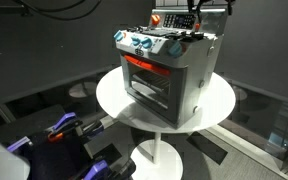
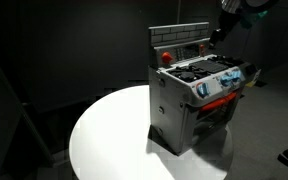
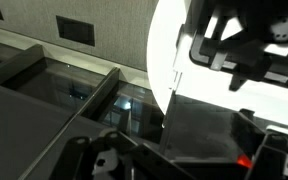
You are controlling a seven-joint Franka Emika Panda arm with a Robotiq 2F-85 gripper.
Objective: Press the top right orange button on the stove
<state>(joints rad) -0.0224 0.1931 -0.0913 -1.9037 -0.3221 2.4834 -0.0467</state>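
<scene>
The stove (image 1: 169,70) is pictured at the middle of a round white table (image 1: 112,100). Its glass door and orange-red strip (image 1: 142,66) are turned toward the camera in an exterior view. A row of blue-and-white knobs (image 1: 144,42) is set along the stove's upper front edge, and the raised back panel (image 1: 174,20) stands at its rear.

The gripper (image 1: 198,14) is held just above the stove's back panel, at the end opposite a small red button (image 1: 156,18). Whether the panel is being touched cannot be told. In an exterior view from the stove's other side, the gripper (image 2: 222,24) is seen at the panel's right end. The fingers are too dark and small for it to be told whether they are apart or together.

Blue-purple items (image 1: 62,127) are seen on a dark stand, well below and in front of the stove.

In the wrist view the table's curved white edge is caught beside a grey floor bearing a dark rectangular plate (image 3: 76,30). The rest is taken up by blurred dark shapes.
</scene>
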